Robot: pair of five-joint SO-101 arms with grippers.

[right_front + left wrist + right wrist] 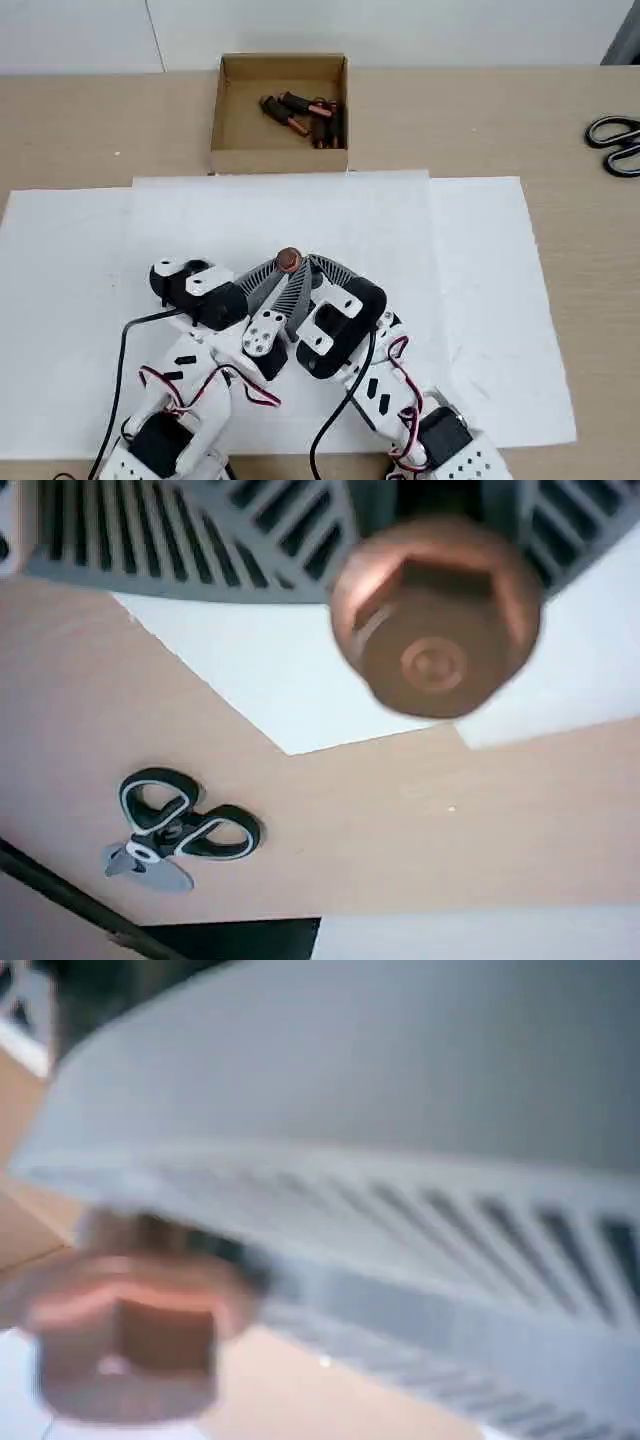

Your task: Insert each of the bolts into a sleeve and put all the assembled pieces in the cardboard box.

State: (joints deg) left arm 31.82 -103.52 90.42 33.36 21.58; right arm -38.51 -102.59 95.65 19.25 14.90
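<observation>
Near edge: both arm bases side by side, red and black leads [250, 385] looped over them.

Just beyond, over the white paper [480, 300]:
- left gripper [281, 268] angled in from the left
- right gripper [301, 266] angled in from the right
- tips meeting at one spot above mid-sheet

At that spot: bolt [289, 261], copper-coloured, round face of head upward in the high view.

Left wrist view: ribbed grey fingers [150, 540] pressed in on either side of the bolt, hexagonal head end-on to the camera. Logged as clamped on it.

Right gripper touching or just beside the same bolt. Grip state: cannot tell.

Farther:
- cardboard box [280, 160] on bare table [80, 120], just past the paper's far edge, top open
- several dark assembled pieces [305, 115] heaped in its right half, copper ends showing

Far right: scissors [618, 143], black-handled, flat on the table, well apart from the box.
</observation>
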